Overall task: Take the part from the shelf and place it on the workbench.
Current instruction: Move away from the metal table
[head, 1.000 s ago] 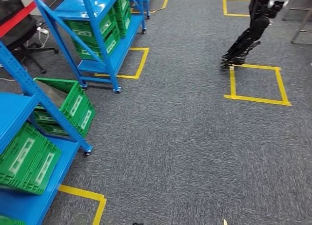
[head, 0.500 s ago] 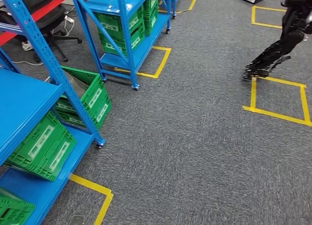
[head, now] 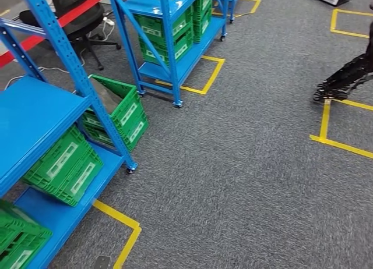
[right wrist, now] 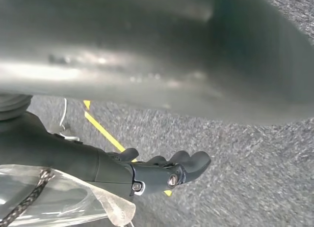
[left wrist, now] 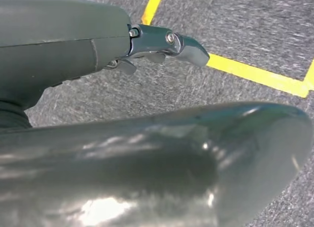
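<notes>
Item 1, the part: I cannot pick it out. No workbench is in sight either.

Item 2, near shelf [head: 31, 114]: blue rack at 9 o'clock in the head view, long axis running from 7 towards 11. Of the two arms, the left is on its side.

Item 3, far shelf [head: 169, 4]: second blue rack at 11 o'clock, well apart from the first.

Item 4, containers:
- Green crate [head: 63, 167] on the near rack's lower deck, upright, labelled side towards me, contents hidden.
- Another crate [head: 17, 240] at 7 o'clock, contents not legible.
- Floor crate [head: 120, 109] between the racks, upright, with a flat grey sheet inside.
- Stacked crates [head: 169, 30] on the far rack, contents hidden.

Item 5, left hand [left wrist: 111, 45]: fingers stretched out and holding nothing, above carpet and yellow tape [left wrist: 255, 74].

Item 6, right hand [right wrist: 148, 173]: fingers extended. Clear plastic film [right wrist: 66, 202] with a dark cord lies against its underside. I cannot tell whether the hand holds it or whether it is the part.

My judgement: the next move depends on facing the 9 o'clock rack.
</notes>
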Tool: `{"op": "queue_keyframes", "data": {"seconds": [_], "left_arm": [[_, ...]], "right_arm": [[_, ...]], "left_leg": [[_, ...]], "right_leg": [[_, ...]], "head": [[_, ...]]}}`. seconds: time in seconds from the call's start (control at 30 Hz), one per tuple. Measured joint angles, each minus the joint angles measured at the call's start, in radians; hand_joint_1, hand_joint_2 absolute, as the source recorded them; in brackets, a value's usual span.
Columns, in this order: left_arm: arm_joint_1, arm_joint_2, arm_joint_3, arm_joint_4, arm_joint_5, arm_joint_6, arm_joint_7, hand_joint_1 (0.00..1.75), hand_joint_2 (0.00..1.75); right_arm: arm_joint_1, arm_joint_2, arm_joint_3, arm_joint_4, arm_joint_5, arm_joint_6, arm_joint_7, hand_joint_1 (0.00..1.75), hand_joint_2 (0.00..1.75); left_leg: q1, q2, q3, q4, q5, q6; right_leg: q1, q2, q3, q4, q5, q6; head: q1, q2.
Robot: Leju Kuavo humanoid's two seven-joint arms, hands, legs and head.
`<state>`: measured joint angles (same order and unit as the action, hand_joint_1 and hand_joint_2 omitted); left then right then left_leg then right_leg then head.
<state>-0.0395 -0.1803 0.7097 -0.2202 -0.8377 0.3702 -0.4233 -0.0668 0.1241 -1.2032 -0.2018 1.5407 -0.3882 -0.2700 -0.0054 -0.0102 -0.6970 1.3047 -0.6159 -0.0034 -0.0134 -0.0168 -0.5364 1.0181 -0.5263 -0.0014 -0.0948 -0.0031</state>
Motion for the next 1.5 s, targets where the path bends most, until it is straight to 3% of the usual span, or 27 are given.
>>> {"op": "queue_keyframes", "data": {"seconds": [0.03, 0.07, 0.13, 0.17, 0.23, 0.3, 0.37, 0.4, 0.43, 0.5, 0.53, 0.6, 0.67, 0.73, 0.8, 0.87, 0.97, 1.03, 1.07, 1.1, 1.13, 1.2, 1.23, 1.3, 1.37, 1.43, 1.5], "left_arm": [[0.001, -0.001, 0.000, 0.000, 0.000, 0.000, 0.000, 0.00, 0.00], [0.002, -0.002, 0.000, 0.000, 0.000, 0.000, 0.000, 0.00, 0.00], [0.002, -0.002, 0.000, 0.000, 0.000, 0.000, 0.001, 0.00, 0.00], [0.001, -0.002, 0.000, 0.000, 0.000, 0.000, 0.001, 0.00, 0.00], [-0.002, -0.001, 0.000, 0.000, 0.002, 0.001, 0.001, 0.00, 0.00], [0.000, 0.000, 0.000, 0.000, 0.006, 0.003, 0.001, 0.00, 0.00], [0.003, 0.001, 0.000, 0.000, 0.014, 0.005, -0.001, 0.00, 0.00], [0.002, 0.002, 0.001, 0.000, 0.017, 0.005, -0.003, 0.00, 0.00], [0.001, 0.003, 0.003, 0.000, 0.021, 0.005, -0.006, 0.00, 0.00], [-0.001, 0.007, 0.009, 0.000, 0.030, 0.005, -0.011, 0.00, 0.00], [0.000, 0.010, 0.014, 0.000, 0.034, 0.005, -0.012, 0.00, 0.00], [0.003, 0.017, 0.021, 0.000, 0.038, 0.005, -0.010, 0.00, 0.00], [0.003, 0.025, 0.025, 0.000, 0.039, 0.006, -0.003, 0.00, 0.00], [0.004, 0.030, 0.031, 0.000, 0.039, 0.006, 0.005, 0.00, 0.00], [0.008, 0.034, 0.038, 0.000, 0.039, 0.006, 0.009, 0.00, 0.00], [0.013, 0.037, 0.043, 0.000, 0.036, 0.007, 0.012, 0.00, 0.00], [0.015, 0.038, 0.043, 0.000, 0.027, 0.007, 0.014, 0.00, 0.00], [0.016, 0.038, 0.043, 0.000, 0.023, 0.007, 0.016, 0.00, 0.00], [0.017, 0.038, 0.043, 0.000, 0.022, 0.006, 0.015, 0.00, 0.00], [0.018, 0.039, 0.044, 0.000, 0.021, 0.005, 0.013, 0.00, 0.00], [0.017, 0.041, 0.044, 0.000, 0.021, 0.003, 0.009, 0.00, 0.00], [0.010, 0.045, 0.044, 0.000, 0.020, -0.001, 0.002, 0.00, 0.00], [0.007, 0.046, 0.044, 0.000, 0.018, -0.003, 0.000, 0.00, 0.00], [0.003, 0.050, 0.044, 0.000, 0.013, -0.004, -0.003, 0.00, 0.00], [0.004, 0.051, 0.044, 0.000, 0.007, -0.004, -0.003, 0.00, 0.00], [0.000, 0.052, 0.043, 0.000, 0.000, -0.006, -0.002, 0.00, 0.00], [-0.004, 0.053, 0.043, 0.000, -0.005, -0.008, -0.002, 0.00, 0.00]], "right_arm": [[0.000, -0.001, 0.000, 0.000, 0.000, 0.000, 0.001, 0.00, 0.00], [-0.001, -0.002, 0.000, 0.000, 0.000, 0.000, 0.001, 0.00, 0.00], [-0.002, -0.002, 0.000, 0.000, 0.000, 0.000, 0.001, 0.00, 0.00], [-0.002, -0.002, 0.000, 0.000, 0.000, 0.000, 0.001, 0.00, 0.00], [-0.002, -0.002, 0.000, 0.000, 0.003, 0.000, 0.001, 0.00, 0.00], [-0.004, -0.002, 0.003, 0.000, 0.010, -0.002, 0.001, 0.00, 0.00], [-0.006, -0.002, 0.008, 0.000, 0.017, -0.004, 0.002, 0.00, 0.00], [-0.006, -0.001, 0.011, 0.000, 0.020, -0.006, 0.004, 0.00, 0.00], [-0.005, -0.001, 0.015, 0.001, 0.022, -0.007, 0.006, 0.00, 0.00], [-0.003, 0.000, 0.023, 0.001, 0.027, -0.008, 0.011, 0.00, 0.00], [-0.002, 0.001, 0.027, 0.002, 0.029, -0.008, 0.012, 0.00, 0.00], [-0.001, 0.005, 0.037, 0.002, 0.032, -0.008, 0.014, 0.00, 0.00], [-0.001, 0.013, 0.047, 0.003, 0.032, -0.009, 0.019, 0.00, 0.87], [0.000, 0.023, 0.059, 0.006, 0.033, -0.010, 0.030, 0.00, 1.75], [0.004, 0.030, 0.074, 0.007, 0.032, -0.013, 0.045, 0.00, 1.75], [0.008, 0.033, 0.086, 0.007, 0.031, -0.016, 0.056, 0.00, 1.75], [0.013, 0.033, 0.096, 0.007, 0.019, -0.020, 0.059, 0.00, 1.75], [0.014, 0.032, 0.097, 0.007, 0.005, -0.025, 0.057, 0.00, 1.75], [0.013, 0.032, 0.097, 0.007, -0.001, -0.027, 0.053, 0.00, 1.75], [0.012, 0.032, 0.097, 0.007, -0.005, -0.028, 0.047, 0.00, 1.75], [0.011, 0.032, 0.097, 0.007, -0.007, -0.029, 0.039, 0.00, 1.75], [0.008, 0.035, 0.098, 0.007, -0.005, -0.031, 0.027, 0.00, 1.75], [0.006, 0.035, 0.098, 0.007, -0.003, -0.033, 0.024, 0.00, 1.75], [0.001, 0.037, 0.098, 0.007, -0.004, -0.037, 0.018, 0.00, 1.75], [-0.005, 0.039, 0.098, 0.007, -0.006, -0.041, 0.009, 0.00, 1.75], [-0.007, 0.039, 0.099, 0.007, -0.006, -0.047, 0.004, 0.00, 1.75], [-0.006, 0.039, 0.099, 0.007, -0.007, -0.050, 0.004, 0.00, 1.75]], "left_leg": [[0.001, 0.001, -0.006, 0.009, 0.009, 0.002], [0.000, 0.003, 0.008, -0.024, 0.038, 0.006], [-0.009, 0.024, 0.074, -0.159, 0.109, 0.022], [-0.017, 0.041, 0.105, -0.222, 0.129, 0.030], [-0.029, 0.062, 0.130, -0.280, 0.133, 0.042], [-0.028, 0.049, 0.134, -0.297, 0.136, 0.047], [-0.020, 0.033, 0.150, -0.320, 0.146, 0.053], [-0.016, 0.026, 0.157, -0.329, 0.150, 0.056], [-0.016, 0.018, 0.159, -0.332, 0.150, 0.058], [-0.016, 0.000, 0.159, -0.331, 0.149, 0.059], [-0.015, -0.009, 0.161, -0.331, 0.148, 0.058], [-0.013, -0.027, 0.166, -0.326, 0.142, 0.052], [-0.011, -0.043, 0.167, -0.314, 0.132, 0.040], [-0.012, -0.057, 0.159, -0.303, 0.127, 0.028], [-0.010, -0.067, 0.152, -0.300, 0.127, 0.021], [-0.009, -0.049, 0.139, -0.272, 0.108, 0.011], [-0.003, -0.007, 0.056, -0.097, 0.021, -0.003], [0.002, -0.001, 0.007, -0.001, -0.003, -0.006], [0.004, -0.001, 0.008, -0.007, 0.014, -0.006], [0.004, 0.003, 0.029, -0.053, 0.048, -0.003], [0.001, 0.012, 0.063, -0.125, 0.088, 0.003], [-0.008, 0.042, 0.122, -0.250, 0.132, 0.015], [-0.013, 0.052, 0.135, -0.281, 0.136, 0.019], [-0.017, 0.046, 0.137, -0.295, 0.133, 0.024], [-0.012, 0.033, 0.147, -0.311, 0.140, 0.032], [-0.005, 0.020, 0.156, -0.325, 0.147, 0.041], [-0.005, 0.005, 0.156, -0.325, 0.147, 0.045]], "right_leg": [[0.002, -0.008, 0.002, 0.000, -0.002, -0.001], [0.004, -0.016, 0.005, 0.000, -0.004, -0.001], [0.005, -0.030, 0.012, -0.001, -0.010, 0.000], [0.006, -0.036, 0.014, -0.001, -0.014, 0.003], [0.007, -0.051, 0.017, -0.004, -0.018, 0.012], [0.007, -0.065, 0.024, -0.009, -0.020, 0.023], [0.006, -0.043, 0.015, 0.018, -0.042, 0.030], [0.005, -0.023, -0.006, 0.061, -0.065, 0.034], [0.004, -0.003, -0.037, 0.123, -0.092, 0.037], [0.001, 0.013, -0.107, 0.245, -0.129, 0.044], [0.000, 0.014, -0.125, 0.265, -0.121, 0.046], [-0.004, 0.019, -0.102, 0.184, -0.049, 0.050], [-0.010, 0.048, -0.044, 0.053, 0.010, 0.051], [-0.011, 0.072, -0.017, 0.003, 0.016, 0.041], [-0.010, 0.063, -0.015, 0.002, 0.016, 0.027], [-0.011, 0.048, -0.012, 0.000, 0.016, 0.015], [-0.008, 0.017, -0.009, -0.002, 0.011, 0.002], [-0.005, -0.003, -0.007, -0.002, 0.008, 0.000], [-0.004, -0.010, -0.004, -0.002, 0.006, 0.000], [-0.004, -0.017, -0.001, -0.002, 0.004, 0.000], [-0.003, -0.024, 0.003, -0.002, 0.002, 0.002], [-0.001, -0.037, 0.009, -0.002, -0.003, 0.008], [0.000, -0.044, 0.010, -0.003, -0.005, 0.013], [0.001, -0.058, 0.014, -0.006, -0.007, 0.022], [0.001, -0.046, 0.012, 0.006, -0.020, 0.032], [-0.001, -0.009, -0.030, 0.092, -0.067, 0.037], [-0.001, 0.011, -0.101, 0.226, -0.119, 0.040]], "head": [[0.000, 0.000], [0.000, 0.000], [0.000, 0.000], [0.000, 0.000], [0.000, 0.000], [0.000, 0.000], [0.002, 0.000], [0.005, 0.000], [0.009, 0.000], [0.012, 0.000], [0.011, 0.000], [0.012, 0.000], [0.013, 0.000], [0.015, 0.000], [0.014, 0.000], [0.011, 0.000], [0.006, 0.000], [0.006, 0.000], [0.006, 0.000], [0.006, 0.000], [0.006, 0.000], [0.006, 0.000], [0.006, 0.000], [0.005, 0.000], [0.008, 0.000], [0.014, 0.000], [0.017, 0.000]]}}
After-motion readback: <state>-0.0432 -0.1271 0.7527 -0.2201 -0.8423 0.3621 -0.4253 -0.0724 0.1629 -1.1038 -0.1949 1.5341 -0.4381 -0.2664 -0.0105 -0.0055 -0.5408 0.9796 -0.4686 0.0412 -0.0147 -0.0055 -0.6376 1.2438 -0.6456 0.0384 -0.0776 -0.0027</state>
